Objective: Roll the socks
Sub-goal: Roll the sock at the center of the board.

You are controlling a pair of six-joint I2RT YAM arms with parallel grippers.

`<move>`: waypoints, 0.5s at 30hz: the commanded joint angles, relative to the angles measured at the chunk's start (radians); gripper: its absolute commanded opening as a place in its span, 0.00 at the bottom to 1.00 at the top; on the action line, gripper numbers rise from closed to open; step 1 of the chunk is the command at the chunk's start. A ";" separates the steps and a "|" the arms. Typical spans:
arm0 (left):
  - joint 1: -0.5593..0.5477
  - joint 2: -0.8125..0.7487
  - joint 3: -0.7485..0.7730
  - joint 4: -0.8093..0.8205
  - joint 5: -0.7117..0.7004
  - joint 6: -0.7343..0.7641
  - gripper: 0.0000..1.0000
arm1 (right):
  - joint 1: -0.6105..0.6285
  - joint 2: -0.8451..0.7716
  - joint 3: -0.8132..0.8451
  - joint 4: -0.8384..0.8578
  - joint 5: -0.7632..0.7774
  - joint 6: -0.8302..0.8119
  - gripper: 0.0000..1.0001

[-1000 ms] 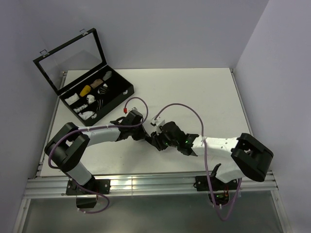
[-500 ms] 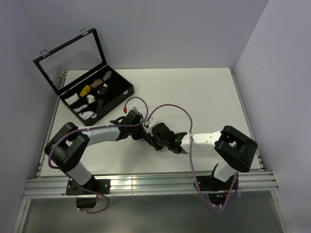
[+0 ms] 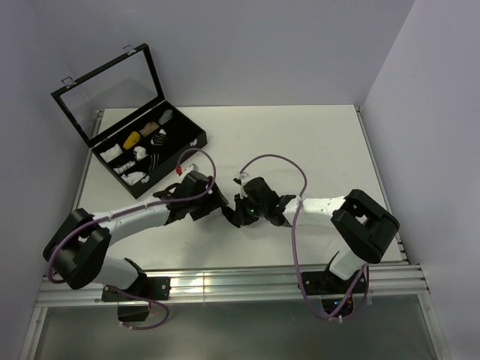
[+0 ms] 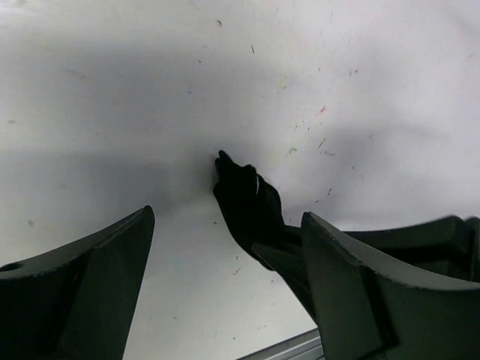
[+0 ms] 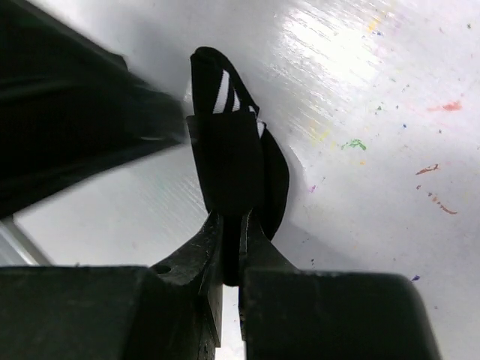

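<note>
Since a second ago the left arm (image 3: 142, 215) has swung its elbow down and out toward the left corner of the table (image 3: 315, 142), and the right arm (image 3: 322, 206) has shifted its elbow a little inward; the two wrists meet at nearly the same spot as before.

Nearest, both bases sit on the aluminium rail (image 3: 225, 289) at the front edge, with purple cables (image 3: 292, 240) looping up to the wrists. Just beyond, in the table's near half, the left gripper (image 4: 226, 217) stands wide open. Its two dark fingers (image 4: 82, 289) are spread to either side of the wrist view and hold nothing. The socks (image 5: 234, 146) sit just ahead of that gap, apart from both fingers.

The right gripper (image 5: 232, 229), facing the left one, is clamped on them. Its jaws press together on the black fabric, which is folded into a compact wad sticking out past the fingertips, with thin white stripes near its far end. Whether the wad touches the table or hangs just over it cannot be told.

Far off at the back-left corner stands a black case (image 3: 178, 166), its clear lid (image 3: 109, 86) propped open, with small white, yellow and tan rolled bundles (image 3: 133, 139) in its compartments.
</note>
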 commanded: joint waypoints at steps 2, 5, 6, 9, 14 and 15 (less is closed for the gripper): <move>0.003 -0.143 -0.093 0.021 -0.104 -0.102 0.84 | -0.058 0.025 -0.011 0.036 -0.184 0.165 0.00; 0.001 -0.212 -0.171 0.086 -0.107 -0.161 0.84 | -0.096 0.051 -0.045 0.134 -0.296 0.258 0.00; 0.000 -0.220 -0.188 0.106 -0.101 -0.179 0.83 | -0.107 0.062 -0.051 0.184 -0.316 0.301 0.00; -0.012 -0.207 -0.220 0.155 -0.073 -0.199 0.80 | -0.129 0.096 -0.065 0.244 -0.364 0.355 0.00; -0.048 -0.060 -0.182 0.198 -0.027 -0.230 0.75 | -0.147 0.140 -0.091 0.332 -0.402 0.432 0.00; -0.058 -0.040 -0.179 0.218 -0.021 -0.244 0.74 | -0.152 0.154 -0.097 0.364 -0.408 0.456 0.00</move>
